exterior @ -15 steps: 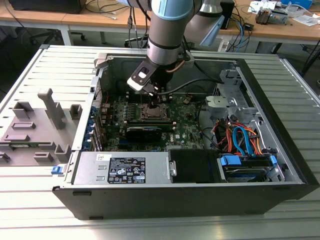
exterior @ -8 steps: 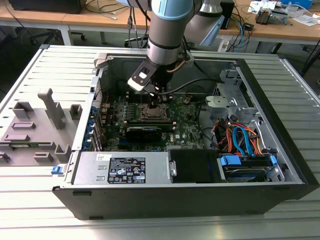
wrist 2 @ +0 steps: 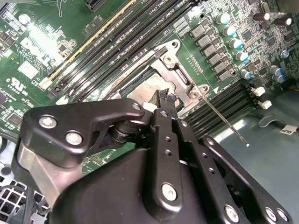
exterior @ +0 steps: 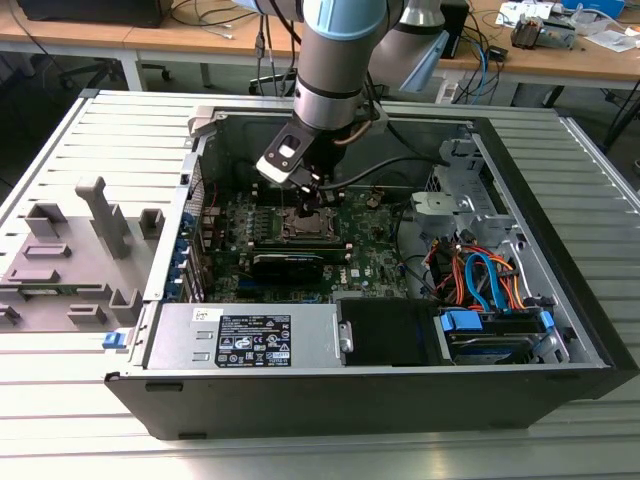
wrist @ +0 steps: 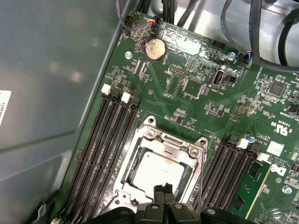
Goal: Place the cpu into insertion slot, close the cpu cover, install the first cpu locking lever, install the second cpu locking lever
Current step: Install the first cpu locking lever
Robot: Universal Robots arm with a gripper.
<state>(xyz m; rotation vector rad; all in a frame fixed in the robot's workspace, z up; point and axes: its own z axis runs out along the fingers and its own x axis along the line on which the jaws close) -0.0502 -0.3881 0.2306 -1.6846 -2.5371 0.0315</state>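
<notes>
The cpu (wrist: 159,171) lies flat in the socket on the green motherboard (wrist: 187,107), its pale metal top showing through the window of the cpu cover (wrist: 164,141). The cover frame (wrist 2: 176,77) sits down around the chip. My gripper (wrist: 163,190) is shut, its two black fingertips pressed together with nothing between them, right at the socket's edge over the chip (wrist 2: 142,92). A thin locking lever rod (wrist 2: 226,122) sticks out from one socket corner, away from the frame. In the exterior view the gripper (exterior: 312,200) hangs just above the socket (exterior: 305,226) inside the open computer case.
Black memory slots (wrist: 105,140) flank the socket on both sides, and one holds a memory module (wrist: 254,186). The case wall (wrist: 51,84) rises close by. Cables (exterior: 480,275), a drive cage (exterior: 455,190) and the power supply (exterior: 245,335) fill the case. A grey fixture (exterior: 70,250) stands outside.
</notes>
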